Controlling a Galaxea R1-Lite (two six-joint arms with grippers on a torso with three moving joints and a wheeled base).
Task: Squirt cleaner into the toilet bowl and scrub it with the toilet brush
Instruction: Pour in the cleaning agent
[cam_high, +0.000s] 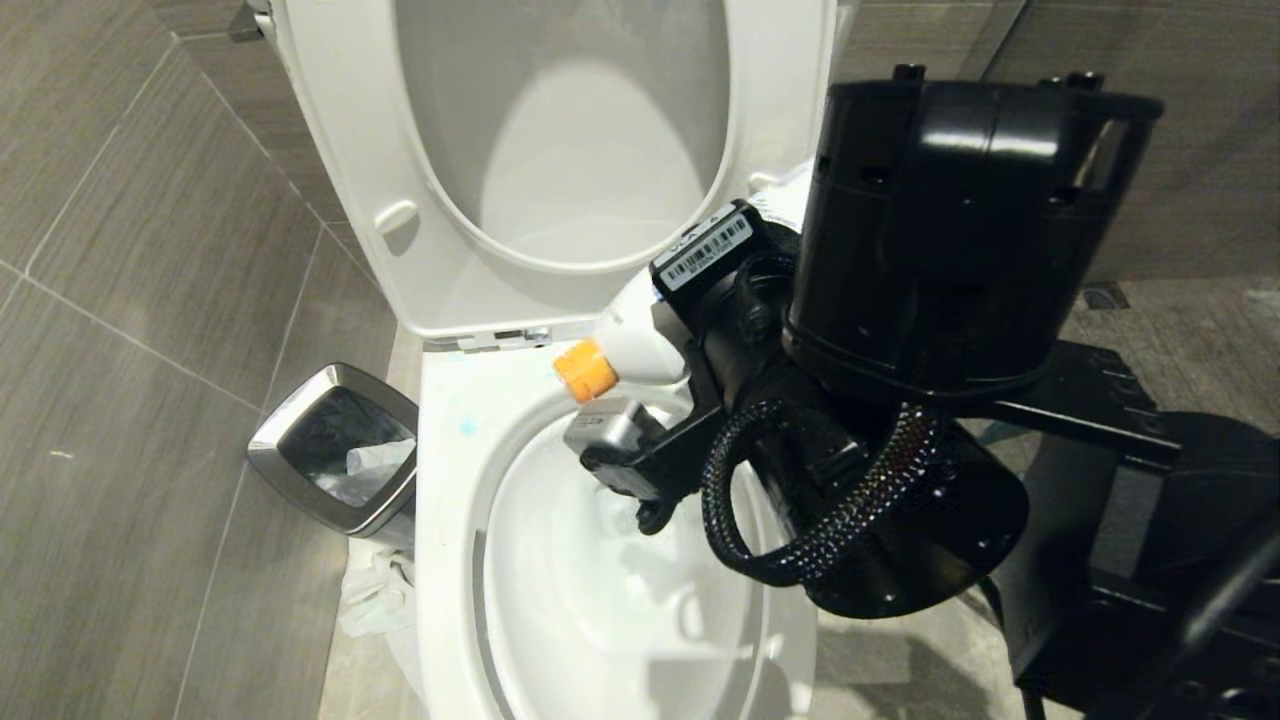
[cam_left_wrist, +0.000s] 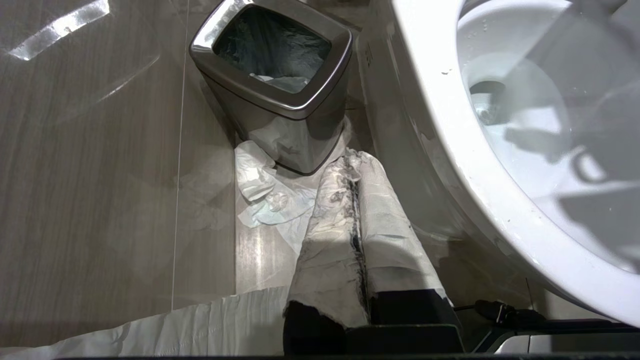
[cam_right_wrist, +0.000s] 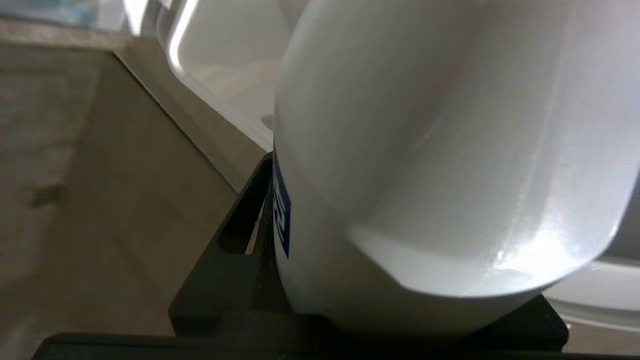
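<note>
The white toilet bowl stands open below me, its seat and lid raised. My right gripper is shut on the cleaner bottle, a white bottle with an orange cap. It hangs tilted over the back of the bowl, cap pointing left and down. In the right wrist view the bottle fills the frame beside one black finger. A small turquoise speck marks the rim. My left gripper, wrapped in white paper, is shut and empty low beside the bowl. The toilet brush is out of view.
A steel-rimmed bin with a black liner stands on the floor left of the toilet, also close ahead of the left gripper as the bin. Crumpled white paper lies at its foot. Grey tiled floor and wall surround the toilet.
</note>
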